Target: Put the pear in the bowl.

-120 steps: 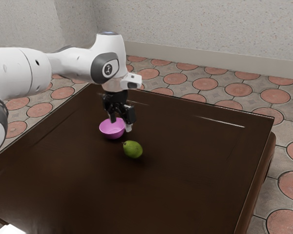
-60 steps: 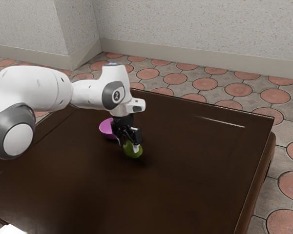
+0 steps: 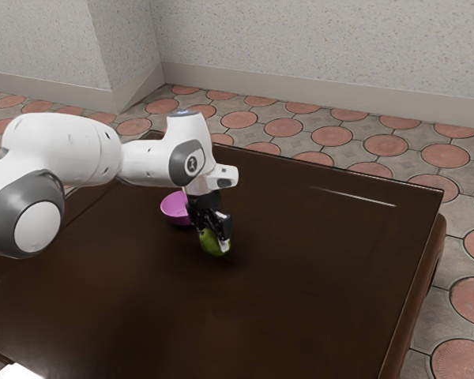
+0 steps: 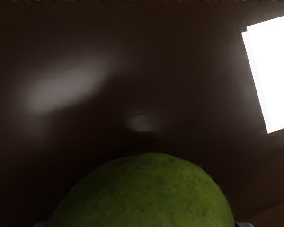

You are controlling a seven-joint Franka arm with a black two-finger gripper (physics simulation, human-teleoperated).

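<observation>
Over on the exterior view's left, the white arm (image 3: 59, 146) reaches out, and here's the shift: a second ago its hand is up by the bowl, and now it's down at the fruit, nudged a touch further right in that view than half a second ago. Next along, the pink bowl (image 3: 174, 208) sits upright, right where it was, part of its rim behind the hand. Then come the jaws, low and right at the pear (image 3: 212, 243), and it's a tight call! Open or gripping? The pictures can't settle it. The pear itself hasn't budged, down on the dark counter (image 3: 316, 276) near the bowl, and the wrist view has it looming close under the hand. So the approach looks all but done, the lift and the drop still to come. What it likely needs now is a secure squeeze before any rise; that rounded skin could slip or roll.
</observation>
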